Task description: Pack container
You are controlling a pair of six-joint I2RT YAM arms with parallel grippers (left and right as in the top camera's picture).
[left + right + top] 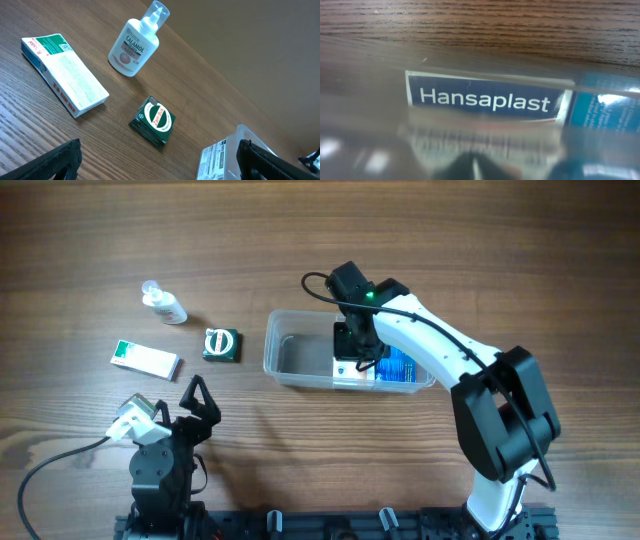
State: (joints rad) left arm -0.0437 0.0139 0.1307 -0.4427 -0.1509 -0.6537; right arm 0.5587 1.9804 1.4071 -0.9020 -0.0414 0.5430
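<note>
The clear plastic container (275, 340) sits mid-table; its corner shows in the left wrist view (240, 134). Inside it lie a blue box (400, 367) and a white Hansaplast box (348, 372). My right gripper (358, 345) reaches down into the container and is shut next to the Hansaplast box (485, 100), whose navy label fills the right wrist view; the fingertips (475, 170) are blurred at the bottom edge. My left gripper (200, 402) is open and empty near the front edge, left of the container, its fingers wide apart (160, 167).
Left of the container lie a small dark green square box (221, 344) (154, 120), a white and green flat box (145, 359) (65, 75) and a Calamol pump bottle standing upright.
</note>
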